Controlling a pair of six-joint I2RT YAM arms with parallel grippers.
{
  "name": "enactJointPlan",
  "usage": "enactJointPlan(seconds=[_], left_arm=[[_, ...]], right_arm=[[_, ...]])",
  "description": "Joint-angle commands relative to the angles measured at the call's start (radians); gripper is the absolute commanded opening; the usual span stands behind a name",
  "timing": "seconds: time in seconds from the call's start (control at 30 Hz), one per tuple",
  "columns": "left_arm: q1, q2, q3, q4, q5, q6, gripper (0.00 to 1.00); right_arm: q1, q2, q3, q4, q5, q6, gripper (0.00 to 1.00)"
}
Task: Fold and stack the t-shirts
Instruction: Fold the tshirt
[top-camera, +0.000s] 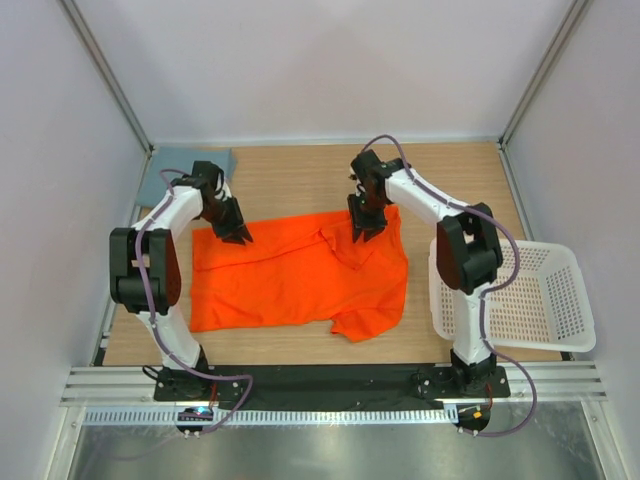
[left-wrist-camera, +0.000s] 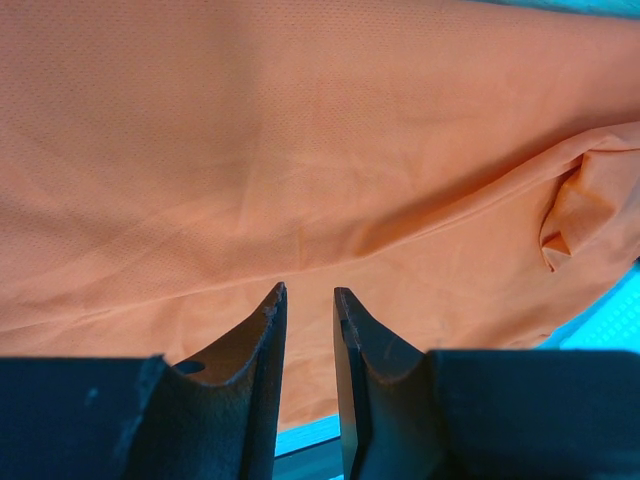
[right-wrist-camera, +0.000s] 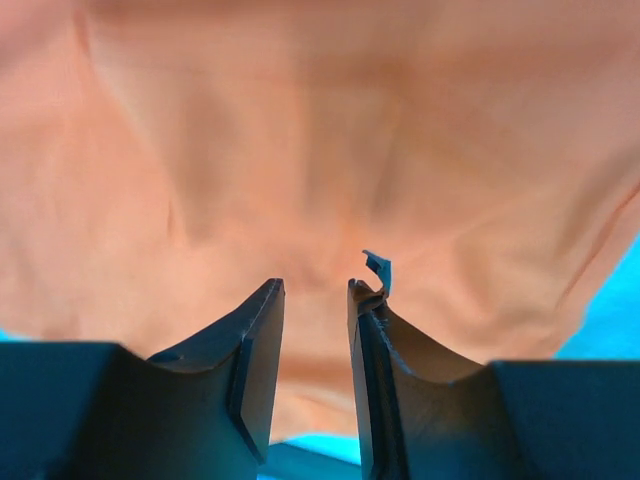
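Note:
An orange t-shirt (top-camera: 290, 275) lies spread on the wooden table, its right side rumpled and a sleeve pointing toward the near edge. At the shirt's far left corner, my left gripper (top-camera: 238, 235) hangs just over the cloth. Its jaws (left-wrist-camera: 308, 290) stand a little apart, with nothing between them. My right gripper (top-camera: 364, 232) is over the shirt's far right part, near the collar. It (right-wrist-camera: 315, 285) is open, with only orange fabric (right-wrist-camera: 320, 130) beneath. A grey-blue t-shirt (top-camera: 190, 162) lies flat at the far left corner of the table.
A white perforated basket (top-camera: 520, 343) sits at the right, overhanging the table's edge beside the right arm. Grey walls enclose the table on three sides. A scrap of pad lining curls off my right gripper's right fingertip (right-wrist-camera: 378, 268).

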Motion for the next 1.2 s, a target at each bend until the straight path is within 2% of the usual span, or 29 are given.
enactJointPlan(seconds=[0.0, 0.3, 0.67, 0.83, 1.0, 1.17], left_arm=[[0.005, 0.004, 0.029, 0.000, 0.027, 0.007, 0.26], [0.051, 0.011, 0.025, -0.006, 0.025, 0.020, 0.26], [0.094, 0.022, 0.029, -0.026, 0.019, 0.049, 0.26], [0.110, 0.021, 0.026, -0.023, 0.016, 0.060, 0.26], [0.128, 0.031, 0.031, -0.026, 0.025, 0.066, 0.25], [0.146, 0.050, 0.037, -0.027, 0.024, 0.073, 0.25]], right_arm=[[0.049, -0.157, -0.200, 0.086, -0.099, 0.034, 0.38], [0.075, -0.206, -0.370, 0.186, -0.071, 0.126, 0.42], [0.077, -0.137, -0.333, 0.195, -0.035, 0.175, 0.38], [0.082, -0.122, -0.324, 0.185, -0.005, 0.169, 0.38], [0.106, -0.105, -0.311, 0.163, 0.034, 0.154, 0.32], [0.132, -0.091, -0.288, 0.132, 0.099, 0.128, 0.33]])
